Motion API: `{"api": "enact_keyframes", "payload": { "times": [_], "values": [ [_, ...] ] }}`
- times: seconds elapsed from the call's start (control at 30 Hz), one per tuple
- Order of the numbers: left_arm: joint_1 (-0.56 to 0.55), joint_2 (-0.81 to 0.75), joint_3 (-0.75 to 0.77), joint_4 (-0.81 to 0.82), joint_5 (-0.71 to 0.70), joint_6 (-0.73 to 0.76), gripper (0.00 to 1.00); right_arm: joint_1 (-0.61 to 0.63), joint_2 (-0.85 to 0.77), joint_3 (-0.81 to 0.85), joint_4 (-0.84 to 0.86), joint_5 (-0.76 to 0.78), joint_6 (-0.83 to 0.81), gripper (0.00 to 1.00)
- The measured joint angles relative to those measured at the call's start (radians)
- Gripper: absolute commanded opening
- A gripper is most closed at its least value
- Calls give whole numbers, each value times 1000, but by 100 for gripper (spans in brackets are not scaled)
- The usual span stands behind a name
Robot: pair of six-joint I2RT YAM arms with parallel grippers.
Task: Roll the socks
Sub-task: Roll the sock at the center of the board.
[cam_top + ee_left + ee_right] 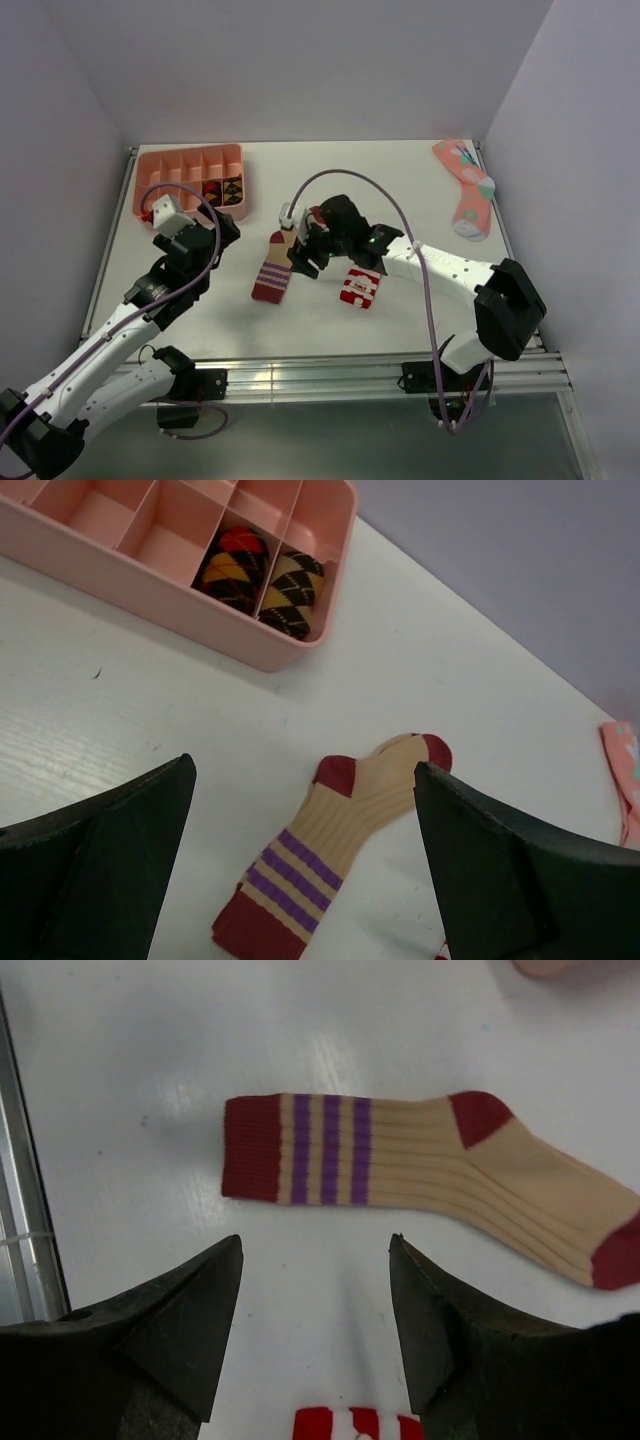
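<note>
A tan sock (273,268) with dark red toe, heel and cuff and purple stripes lies flat near the table's middle. It also shows in the left wrist view (330,850) and the right wrist view (420,1160). To its right lies a red-and-white striped sock (361,287), with only its edge (355,1425) showing below my right fingers. My right gripper (305,255) hovers between the two socks; its jaws (316,1242) are apart over bare table and hold nothing. My left gripper (222,228) is wide open (305,770) to the left of the tan sock, apart from it.
A pink compartment tray (190,165) stands at the back left with rolled argyle socks (260,575) in two cells. A pink patterned sock (465,185) lies at the back right corner. A metal rail (20,1210) runs along the table's near edge.
</note>
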Motion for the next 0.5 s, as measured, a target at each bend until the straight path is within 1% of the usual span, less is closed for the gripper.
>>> {"api": "enact_keyframes", "payload": {
  "times": [0.13, 0.5],
  "values": [
    [15, 0, -20, -26, 0, -20, 97, 95, 40, -13, 26, 28, -21, 59],
    [37, -65, -16, -100, -46, -55, 97, 257, 240, -10, 107, 202, -39, 47]
  ]
}}
